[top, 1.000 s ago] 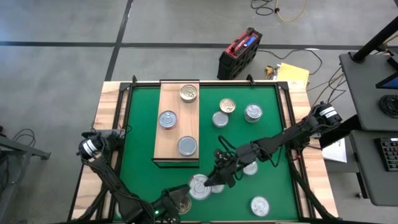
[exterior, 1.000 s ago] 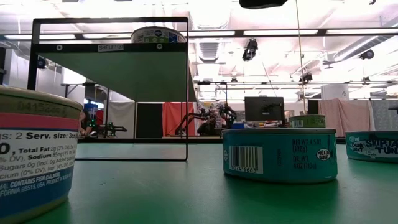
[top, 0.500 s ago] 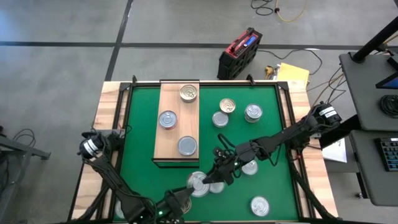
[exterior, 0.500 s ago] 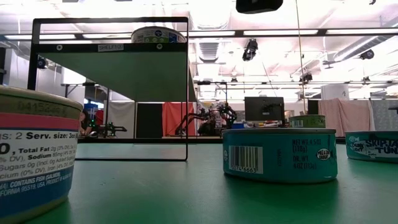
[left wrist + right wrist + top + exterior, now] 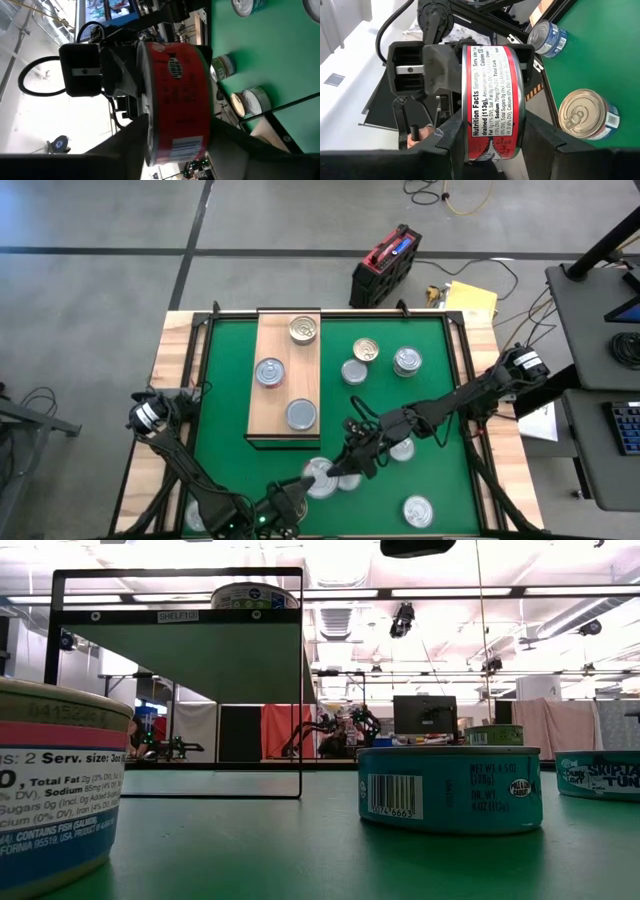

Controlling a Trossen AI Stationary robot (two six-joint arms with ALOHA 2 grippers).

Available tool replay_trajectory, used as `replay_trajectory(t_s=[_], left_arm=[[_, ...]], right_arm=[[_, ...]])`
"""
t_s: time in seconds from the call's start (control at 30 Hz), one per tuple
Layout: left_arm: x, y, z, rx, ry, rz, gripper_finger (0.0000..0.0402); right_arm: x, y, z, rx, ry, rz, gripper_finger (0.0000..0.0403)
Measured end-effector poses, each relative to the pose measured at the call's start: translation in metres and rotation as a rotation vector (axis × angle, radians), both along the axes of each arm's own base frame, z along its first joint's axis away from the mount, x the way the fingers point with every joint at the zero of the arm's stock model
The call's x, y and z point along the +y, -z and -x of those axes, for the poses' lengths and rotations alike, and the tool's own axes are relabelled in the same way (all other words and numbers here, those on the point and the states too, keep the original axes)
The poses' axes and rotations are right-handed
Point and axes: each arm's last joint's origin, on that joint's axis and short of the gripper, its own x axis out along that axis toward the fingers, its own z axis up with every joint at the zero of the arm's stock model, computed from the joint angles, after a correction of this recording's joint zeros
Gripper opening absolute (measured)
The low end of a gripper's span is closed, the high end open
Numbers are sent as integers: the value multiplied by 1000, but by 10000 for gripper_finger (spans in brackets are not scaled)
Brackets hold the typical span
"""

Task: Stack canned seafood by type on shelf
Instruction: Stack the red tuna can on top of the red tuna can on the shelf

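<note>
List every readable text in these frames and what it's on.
"SHELF10": tag on the black metal shelf frame.
"Nutrition Facts", "drained (113g)": round red-labelled tin.
"SKIPJACK TUN": teal tin at the edge.
"Total Fat", "Sodium": near pink-banded tin.
Teal barcode tin: "NET WT", barcode digits ending "6663"; other print only partly readable.

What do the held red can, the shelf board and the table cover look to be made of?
Red can: metal, judging by its shiny silver rim, wrapped in a printed, probably paper label. Shelf: pale wood, visible grain, matte. Table cover: green mat, dull, felt-like or rubbery; unclear which.
</note>
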Motion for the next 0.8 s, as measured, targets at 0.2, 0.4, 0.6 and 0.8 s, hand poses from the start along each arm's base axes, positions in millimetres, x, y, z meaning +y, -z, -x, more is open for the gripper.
replay_trajectory(t_s=[0.2,0.4,0.6,0.8], left_arm=[[-1,0,-1,-9,14,36,118],[-2,0,-1,-81,4,135,118],[-5,-2,5,-167,4,257,118],[-5,-4,19,-234,8,364,118]], right_arm=[[-1,0,0,0,32,10,193],[-1,0,0,-15,34,35,211],[-2,-6,3,-54,9,86,214],[-5,-15,11,-77,0,167,216]])
